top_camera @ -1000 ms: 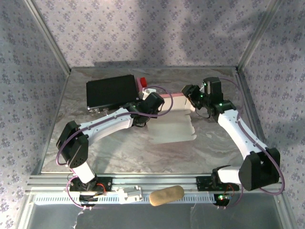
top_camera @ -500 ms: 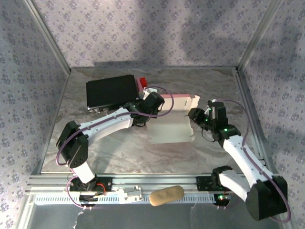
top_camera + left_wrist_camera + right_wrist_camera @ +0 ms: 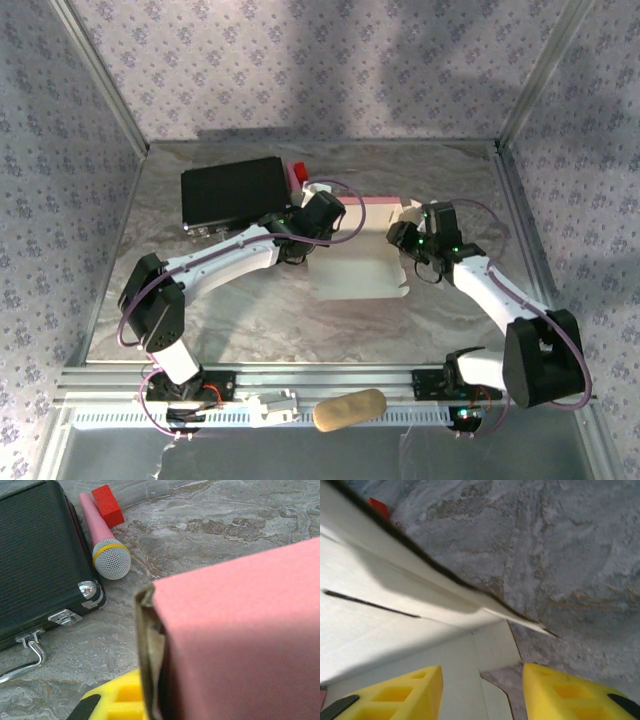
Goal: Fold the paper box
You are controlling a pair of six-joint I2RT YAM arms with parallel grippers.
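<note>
The paper box (image 3: 355,262) lies partly folded mid-table, pale inside, with a pink wall (image 3: 372,203) along its back. My left gripper (image 3: 308,240) is shut on the box's left edge. In the left wrist view the pink card (image 3: 240,640) stands pinched against one yellow finger (image 3: 112,702), and the other finger is hidden behind it. My right gripper (image 3: 398,238) hovers at the box's right edge. In the right wrist view that gripper (image 3: 482,695) is open over a pale flap (image 3: 490,650), gripping nothing.
A black case (image 3: 235,192) lies at the back left. Beside it are a pink microphone (image 3: 102,535) and a red block (image 3: 107,505). A tan oblong thing (image 3: 350,408) rests on the front rail. Patterned walls close in three sides.
My right arm swung from the box's back right corner down to its right edge, and its jaws narrowed a little. The left arm kept still, holding the box.
</note>
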